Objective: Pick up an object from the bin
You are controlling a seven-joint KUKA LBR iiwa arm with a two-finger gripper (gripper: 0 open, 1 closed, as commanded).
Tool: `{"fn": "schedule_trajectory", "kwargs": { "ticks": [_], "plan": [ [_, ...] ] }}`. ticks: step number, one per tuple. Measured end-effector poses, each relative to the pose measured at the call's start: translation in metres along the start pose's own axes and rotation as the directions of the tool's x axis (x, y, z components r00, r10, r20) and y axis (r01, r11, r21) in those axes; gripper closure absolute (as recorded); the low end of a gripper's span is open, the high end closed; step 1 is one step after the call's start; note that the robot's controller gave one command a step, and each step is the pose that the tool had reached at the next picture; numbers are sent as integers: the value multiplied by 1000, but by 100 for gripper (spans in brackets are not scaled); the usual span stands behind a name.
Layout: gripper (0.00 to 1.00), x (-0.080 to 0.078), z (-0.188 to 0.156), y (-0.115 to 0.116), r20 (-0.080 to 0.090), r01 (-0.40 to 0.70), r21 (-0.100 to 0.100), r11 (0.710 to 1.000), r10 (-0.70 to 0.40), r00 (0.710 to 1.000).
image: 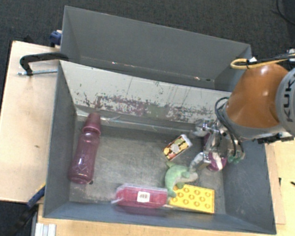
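My gripper [206, 154] hangs at the right side of the bin, below the orange wrist cover. A small dark purple thing [216, 162] sits right against its lower end; whether it is gripped I cannot tell. Just left of the gripper lies a small yellow and white packet [177, 147]. Below it rests a pale green soft toy [178, 176], touching a yellow studded block [194, 199].
A pink-purple plastic bottle [86, 149] lies along the left wall. A magenta pack with a white label [140, 197] rests against the front wall, next to the yellow block. The arm and its cables cover the bin's right rear corner.
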State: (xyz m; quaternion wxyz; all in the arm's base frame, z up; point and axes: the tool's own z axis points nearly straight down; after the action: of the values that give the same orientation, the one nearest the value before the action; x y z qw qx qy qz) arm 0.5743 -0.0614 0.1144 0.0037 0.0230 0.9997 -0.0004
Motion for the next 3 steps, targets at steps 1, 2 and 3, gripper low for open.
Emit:
{"fn": "schedule_trajectory", "kwargs": {
  "ticks": [1,2,3],
  "plan": [
    [0,19,23,19,-2,22,-1,1000,-22,1000],
    [0,26,17,10,1,145,-1,989,-145,989],
    [100,59,33,67,-4,676,15,737,-676,737]
  ]
}}
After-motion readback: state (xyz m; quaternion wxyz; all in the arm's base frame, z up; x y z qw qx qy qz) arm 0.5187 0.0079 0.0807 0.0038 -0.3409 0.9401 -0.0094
